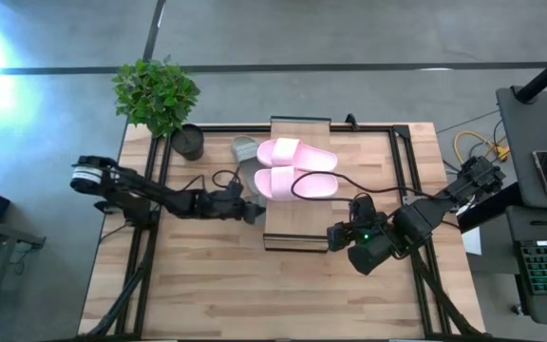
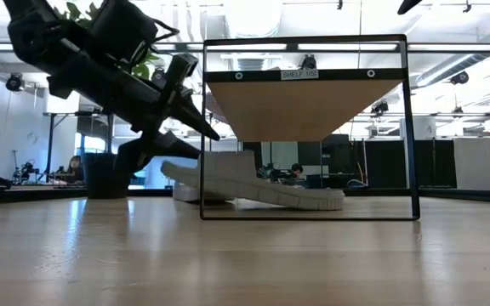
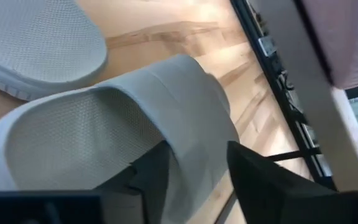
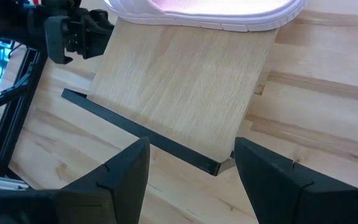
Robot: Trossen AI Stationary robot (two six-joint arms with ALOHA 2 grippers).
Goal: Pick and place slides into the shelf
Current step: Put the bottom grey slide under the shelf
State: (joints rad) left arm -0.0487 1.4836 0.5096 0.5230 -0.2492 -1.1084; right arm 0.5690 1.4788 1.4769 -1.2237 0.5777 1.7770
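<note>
Dark fingers (image 3: 260, 180) of the left gripper (image 1: 252, 211) fill the near edge of the left wrist view, spread to either side of the broad strap of a grey-green slide (image 3: 114, 134), one finger at the open edge of the strap and the other outside it; whether they press the strap cannot be told. A second grey-green slide (image 3: 39, 43) lies just beyond it on the counter (image 1: 207, 294). From above, a potted plant (image 1: 157, 92) stands at the counter's far left corner, and the left arm reaches from the left edge toward the shelf (image 1: 297, 233), its gripper at the shelf's left side beside the grey-green slides (image 1: 247, 150), which lie partly under the plank top. At table height, one grey-green slide (image 2: 253, 189) rests tilted, its raised end by the left gripper (image 2: 196, 136) and its other end down on the counter inside the shelf's dark frame (image 2: 411, 127). Two pale pink slides (image 1: 295, 168) lie side by side on top of the shelf, toward its far end. Right of them, the right gripper (image 1: 340, 237) hovers at the shelf's near right corner, its fingers (image 4: 126, 168) spread apart and holding nothing, with the bare plank and the edge of a pink slide (image 4: 210, 12) ahead of it.
</note>
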